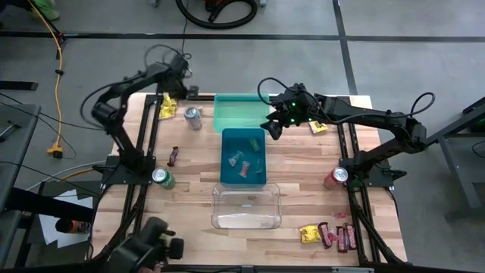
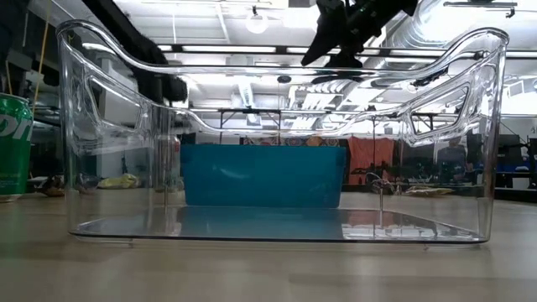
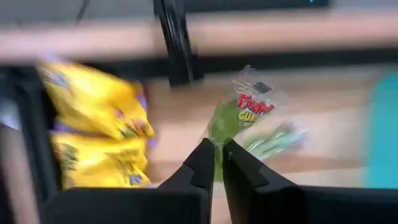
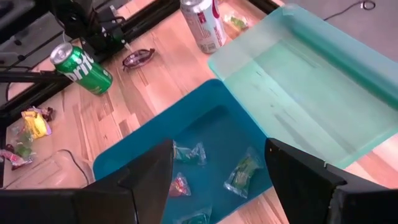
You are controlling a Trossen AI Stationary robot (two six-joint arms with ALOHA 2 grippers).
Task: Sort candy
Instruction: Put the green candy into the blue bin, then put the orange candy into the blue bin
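Note:
In the left wrist view my left gripper point(image 3: 217, 152) is shut on a green candy packet point(image 3: 239, 112) with a clear crimped wrapper. Two yellow packets point(image 3: 93, 134) lie beside it by the dark frame rail. From above, that gripper point(image 1: 179, 78) is at the table's far left corner, over yellow packets point(image 1: 168, 105). My right gripper point(image 1: 274, 127) hangs open between the green bin point(image 1: 239, 112) and the blue bin point(image 1: 244, 155). Its wrist view point(image 4: 219, 149) looks down on several small packets point(image 4: 242, 171) lying on the blue bin's floor point(image 4: 205, 124). My left gripper pinches the green packet between its two fingers at the green end point(image 3: 221, 127). The rest of the packet and its clear crimped end point(image 3: 258, 90) stick out beyond the fingertips. The packet looks lifted off the table, but blur hides how far.
A clear bin point(image 1: 246, 205) stands near the table's near edge. There is a silver can point(image 1: 193, 117), a green can point(image 1: 163, 178) and a red can point(image 1: 336, 177). A dark bar point(image 1: 173, 155) lies at the left. Yellow and dark red candy point(image 1: 326, 233) lies near right, and a yellow packet point(image 1: 318, 127) far right.

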